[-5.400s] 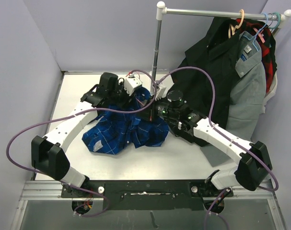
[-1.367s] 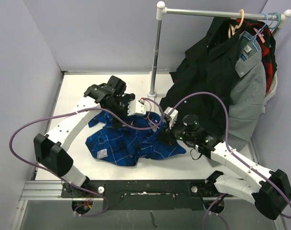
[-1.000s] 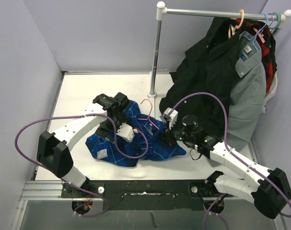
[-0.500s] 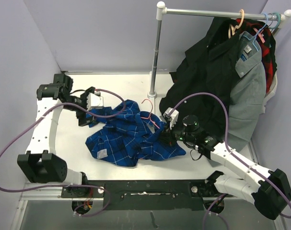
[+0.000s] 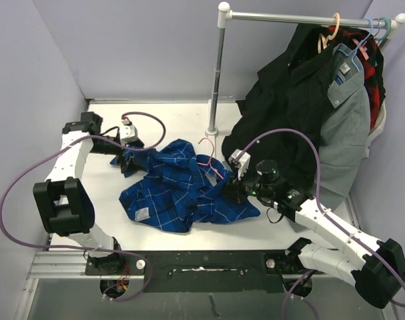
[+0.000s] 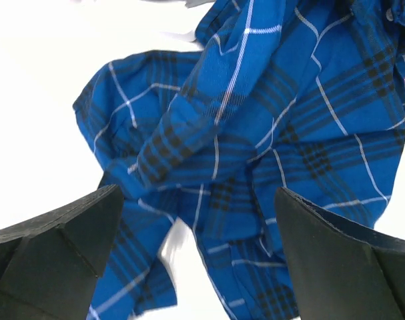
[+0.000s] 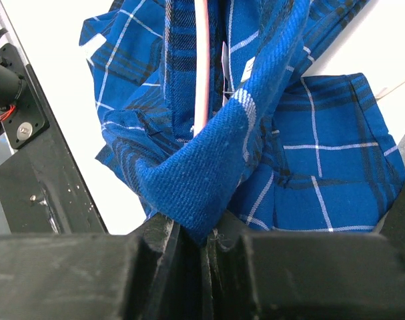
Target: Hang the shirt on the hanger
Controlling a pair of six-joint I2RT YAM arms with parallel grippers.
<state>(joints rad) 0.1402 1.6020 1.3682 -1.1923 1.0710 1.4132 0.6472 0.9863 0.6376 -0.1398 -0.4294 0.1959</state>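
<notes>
— White table (image 5: 169, 120), grey walls (image 5: 122, 47). What have the right fingers (image 7: 155, 250) got?
— They're pinched tight on a fold of the shirt (image 5: 182, 187), at the shirt's right edge.
— And the left fingers (image 6: 62, 243)?
— Spread wide with nothing between them, over the shirt's left end.
— Where's the hanger (image 7: 201, 73)?
— Its pink hook pokes out at the shirt's far side. A pink bar runs into the cloth just beyond the pinched fold.
— Anything around?
— A rack pole (image 5: 215, 80) stands just behind the shirt. Dark and grey garments (image 5: 302, 100) hang to the shirt's right.
</notes>
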